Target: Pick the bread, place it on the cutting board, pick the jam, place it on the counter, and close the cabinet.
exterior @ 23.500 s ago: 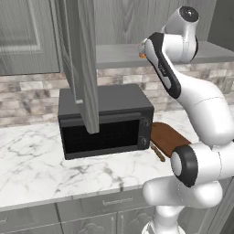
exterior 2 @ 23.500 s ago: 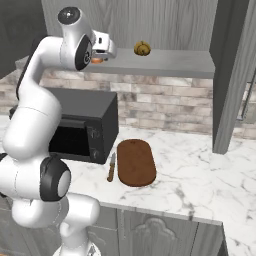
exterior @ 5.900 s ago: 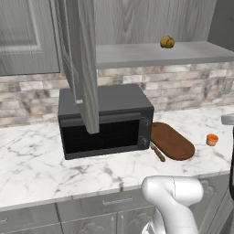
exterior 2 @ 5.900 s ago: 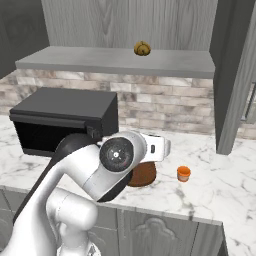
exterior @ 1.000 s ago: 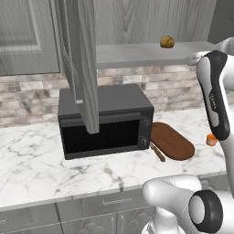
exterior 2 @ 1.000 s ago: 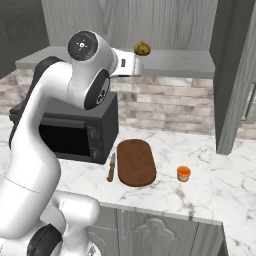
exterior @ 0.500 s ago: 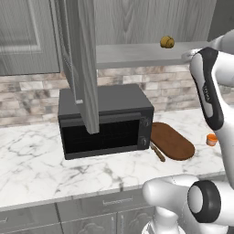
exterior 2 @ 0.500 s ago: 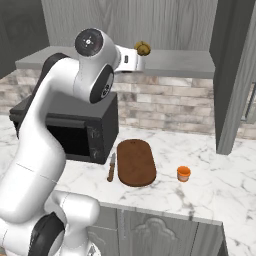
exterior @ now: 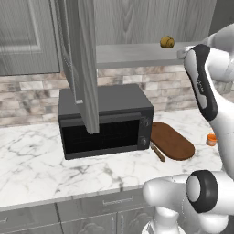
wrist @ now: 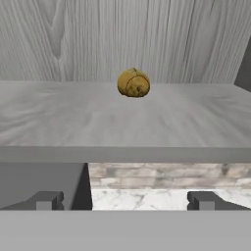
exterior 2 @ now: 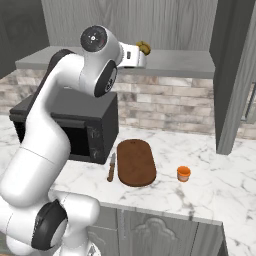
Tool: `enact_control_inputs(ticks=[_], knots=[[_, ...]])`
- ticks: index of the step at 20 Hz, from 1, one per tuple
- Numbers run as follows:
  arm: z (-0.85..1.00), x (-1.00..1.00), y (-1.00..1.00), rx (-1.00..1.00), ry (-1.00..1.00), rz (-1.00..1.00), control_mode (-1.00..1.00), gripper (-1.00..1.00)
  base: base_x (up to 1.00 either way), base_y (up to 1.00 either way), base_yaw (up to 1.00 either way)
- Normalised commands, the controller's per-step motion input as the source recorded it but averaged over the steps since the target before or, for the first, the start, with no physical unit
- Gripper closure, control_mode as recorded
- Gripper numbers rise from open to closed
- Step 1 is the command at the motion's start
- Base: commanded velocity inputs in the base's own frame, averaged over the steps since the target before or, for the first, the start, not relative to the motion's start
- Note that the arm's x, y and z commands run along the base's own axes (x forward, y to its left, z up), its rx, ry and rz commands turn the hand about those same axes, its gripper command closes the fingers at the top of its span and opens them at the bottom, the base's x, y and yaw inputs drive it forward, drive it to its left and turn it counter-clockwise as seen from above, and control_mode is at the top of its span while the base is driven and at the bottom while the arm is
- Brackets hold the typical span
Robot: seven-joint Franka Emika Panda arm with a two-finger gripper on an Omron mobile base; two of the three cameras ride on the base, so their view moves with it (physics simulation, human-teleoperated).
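Hand view: the two-finger gripper (wrist: 125,200), jaws spread wide and holding nothing, sits level with the front edge of the grey shelf of the open grey wood-grain wall cabinet (wrist: 122,122); the small round golden-brown bread (wrist: 134,82) rests on that shelf at 12 o'clock, well apart from the fingertips (wrist: 47,200). In the right base view, the dark reddish-brown oval wooden cutting board (exterior 2: 136,162) lies on the white marble counter (exterior 2: 220,185), with the small orange jam jar (exterior 2: 183,173) just beside it at 3 o'clock and a black microwave (exterior 2: 82,125) at 9 o'clock.
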Motion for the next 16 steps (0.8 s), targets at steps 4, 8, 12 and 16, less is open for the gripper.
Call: enact_control_inputs(ticks=[4,8,12,16], knots=[[0.08,0.26,0.0,0.0,0.0,0.0,-1.0,-1.0,0.0,0.0,0.0],[0.01,0.26,0.0,0.0,0.0,0.0,-1.0,-1.0,0.0,0.0,0.0],[0.0,0.21,0.0,0.0,0.0,0.0,-1.0,-1.0,0.0,0.0,0.0],[0.0,0.22,0.0,0.0,0.0,0.0,-1.0,-1.0,0.0,0.0,0.0]])
